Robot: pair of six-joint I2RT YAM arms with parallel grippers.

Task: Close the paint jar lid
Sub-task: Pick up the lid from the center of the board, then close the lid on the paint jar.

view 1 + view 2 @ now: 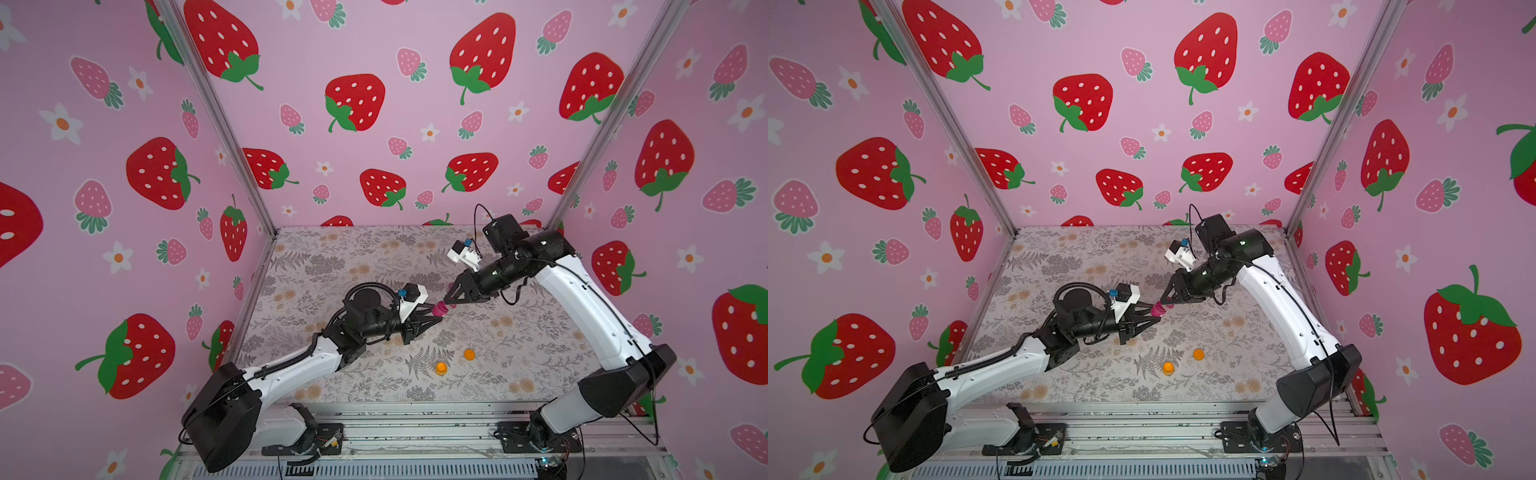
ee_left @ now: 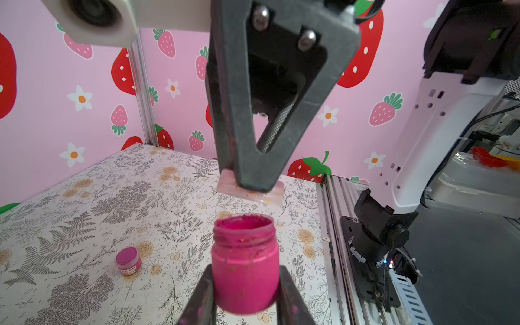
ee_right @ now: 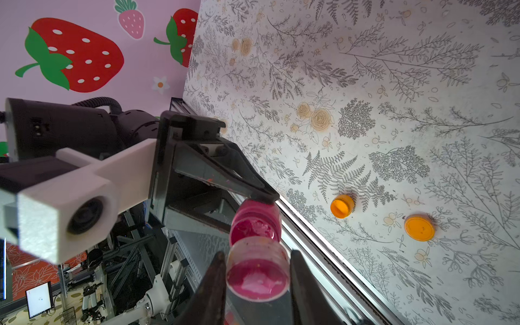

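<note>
The paint jar (image 2: 244, 261), magenta with its threaded mouth uncovered, hangs above the table. My left gripper (image 2: 244, 271) is shut on its body. The jar lid (image 3: 257, 270), clear plastic smeared with pink paint, sits between the fingers of my right gripper (image 3: 257, 254), which is shut on it. In the left wrist view the lid (image 2: 250, 192) hovers a short gap off the jar's mouth, not touching it. In both top views the jar (image 1: 439, 309) (image 1: 1158, 309) is mid-table, where the two grippers' tips meet.
A small capped pink jar (image 2: 128, 260) stands on the floral table beyond the grippers. An orange jar (image 1: 441, 368) and a loose orange lid (image 1: 469, 354) lie nearer the front edge. Strawberry-print walls close in three sides.
</note>
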